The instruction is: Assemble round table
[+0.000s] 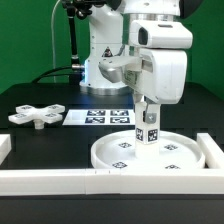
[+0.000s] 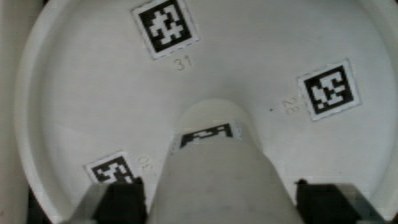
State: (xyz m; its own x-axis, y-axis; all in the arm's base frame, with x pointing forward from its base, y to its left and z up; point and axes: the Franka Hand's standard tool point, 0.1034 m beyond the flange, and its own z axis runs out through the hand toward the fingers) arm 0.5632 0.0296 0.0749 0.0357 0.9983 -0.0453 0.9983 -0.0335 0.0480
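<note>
Exterior view first; shows a black bench (image 1: 40, 140) carrying a wide, rimmed, round white plastic disc (image 1: 175, 158), flat, toward the exterior view's right, with small black-and-white tags on its face; shows the two-finger tool (image 1: 147, 112) of the white arm hanging straight down over the middle of that disc, clenched on a short white cylindrical plastic post (image 1: 149, 133); holds the post upright, one tag facing the camera, lower end down at the disc's centre; cannot tell of any contact between post and disc there. Finds a white four-armed plastic cross piece (image 1: 37, 115) standing on its short stem on the bench at the exterior view's left, well apart from disc and tool; finds the thin flat white marker board (image 1: 108, 117) just beyond the disc's far rim, between cross piece and post in the picture; notes long straight white border rails (image 1: 50, 180) along the near edge of the bench and beside the disc at the exterior view's right.

Wrist view next; looks down along the post (image 2: 222, 175) onto the disc (image 2: 71, 90), pale and filling nearly the whole frame; shows one tag on the post's side and three tags spread over the disc's face around it; shows dark fingertips (image 2: 119, 200) close on either side of the post, tool (image 2: 217, 205) gripping it; gives the post's lower end only as a blur, so cannot tell of contact with the disc's hub.
</note>
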